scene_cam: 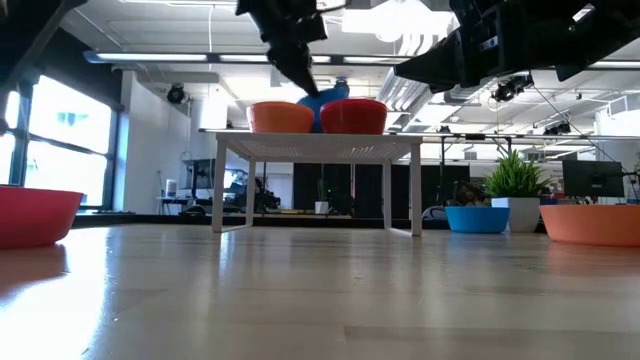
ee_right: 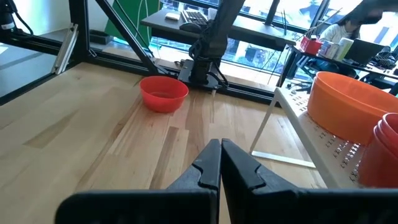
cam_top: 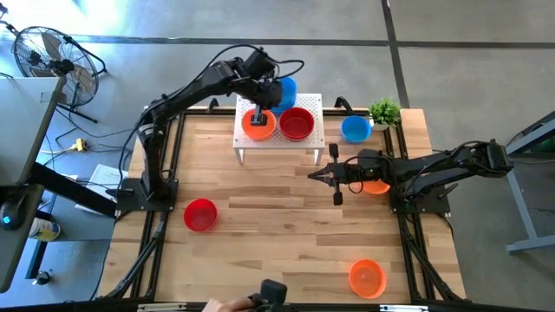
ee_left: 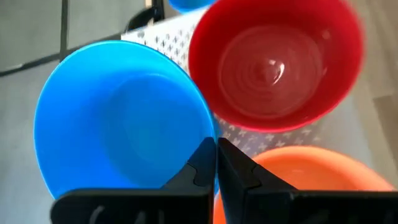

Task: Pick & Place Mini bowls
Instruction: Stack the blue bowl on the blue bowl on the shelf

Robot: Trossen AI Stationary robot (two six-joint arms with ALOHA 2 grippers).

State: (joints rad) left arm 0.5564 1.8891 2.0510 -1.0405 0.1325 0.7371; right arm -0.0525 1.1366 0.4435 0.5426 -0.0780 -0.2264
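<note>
High view showed the left end effector (cam_top: pixel 259 118) pinching the blue bowl's (cam_top: pixel 284 89) rim at about eight o'clock; lowering level onto the white stand (cam_top: pixel 310 130) seemed wisest.

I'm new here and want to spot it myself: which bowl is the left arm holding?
Find the white stand at the table's far edge. Two bowls sit on it, orange and red. The left gripper pinches a third, the blue bowl, tilted behind them, the only blue one there.
</note>
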